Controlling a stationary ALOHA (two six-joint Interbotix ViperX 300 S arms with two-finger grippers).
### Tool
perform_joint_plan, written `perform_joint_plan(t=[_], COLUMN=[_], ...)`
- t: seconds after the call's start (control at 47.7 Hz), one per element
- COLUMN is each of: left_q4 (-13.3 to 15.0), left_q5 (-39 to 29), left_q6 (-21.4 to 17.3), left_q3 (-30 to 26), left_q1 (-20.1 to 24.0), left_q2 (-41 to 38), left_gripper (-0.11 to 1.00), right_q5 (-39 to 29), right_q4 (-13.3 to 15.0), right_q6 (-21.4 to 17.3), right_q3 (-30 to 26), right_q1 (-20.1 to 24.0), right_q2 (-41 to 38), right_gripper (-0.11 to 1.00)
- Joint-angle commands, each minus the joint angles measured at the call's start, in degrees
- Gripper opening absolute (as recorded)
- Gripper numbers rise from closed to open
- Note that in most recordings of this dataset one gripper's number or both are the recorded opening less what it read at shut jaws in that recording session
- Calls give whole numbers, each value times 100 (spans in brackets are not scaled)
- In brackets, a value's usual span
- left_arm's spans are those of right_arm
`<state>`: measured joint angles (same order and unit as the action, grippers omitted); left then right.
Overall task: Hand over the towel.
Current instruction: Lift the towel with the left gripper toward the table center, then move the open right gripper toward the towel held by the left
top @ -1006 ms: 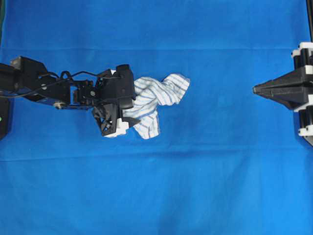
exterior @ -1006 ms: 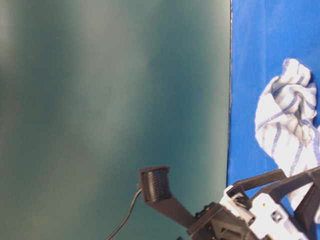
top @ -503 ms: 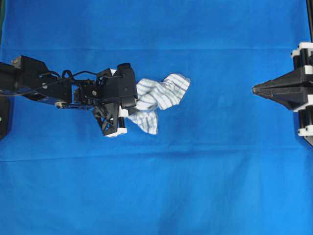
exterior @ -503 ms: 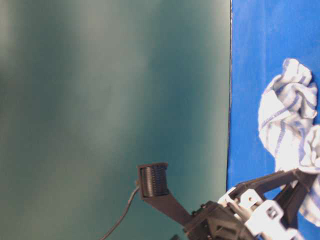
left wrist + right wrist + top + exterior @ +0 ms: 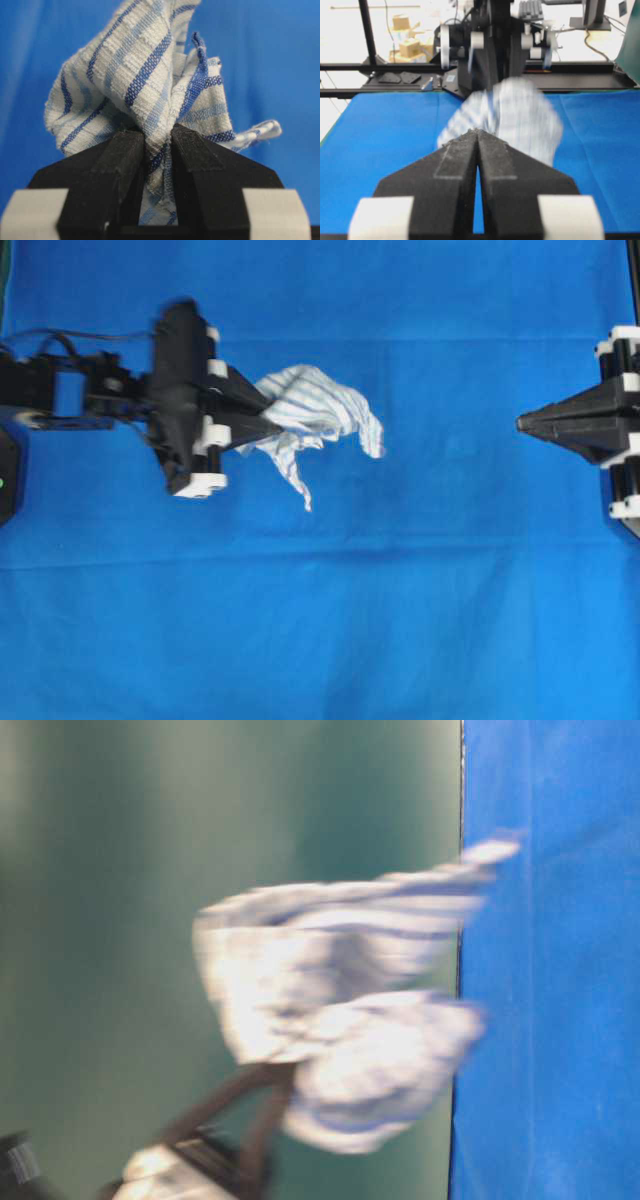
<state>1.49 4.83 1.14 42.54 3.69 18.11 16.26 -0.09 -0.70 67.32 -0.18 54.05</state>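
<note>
Blue cloth [image 5: 400,620] below, the left gripper [image 5: 272,422] pinches the towel [image 5: 318,412] aloft for handover; right gripper [image 5: 522,422], jaws pressed together, waits far right.

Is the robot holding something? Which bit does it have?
Yes. The left gripper pinches the towel by a bunched fold at one edge; the rest hangs free. The right gripper is shut and holds nothing.

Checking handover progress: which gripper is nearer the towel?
Left. The left gripper is clamped on the towel; the right gripper sits shut, well apart from it.
</note>
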Motion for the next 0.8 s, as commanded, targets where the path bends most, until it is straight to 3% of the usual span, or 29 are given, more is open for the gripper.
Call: perform_joint_plan(t=[0.0,0.189,0.566,0.776], left_q4=[0,0,0,0], left_q5=[79,325,343,334], left_q6=[-9,0,-9,-9], left_q3=[-158,-114,-114,-105], left_q1=[-44,-114,-149,-149], left_q2=[439,826,817,817], left_gripper=[11,11,11,11], right_q5=[-9,-26,105,527], right_q4=[-9,-9,-44,-255], right_q6=[-9,-9,-9,-18], right_q3=[-132,-114,-114,-211], right_q1=[9,9,-18,-246], right_q2=[-26,-44,-185,-598], right_gripper=[0,0,0,0])
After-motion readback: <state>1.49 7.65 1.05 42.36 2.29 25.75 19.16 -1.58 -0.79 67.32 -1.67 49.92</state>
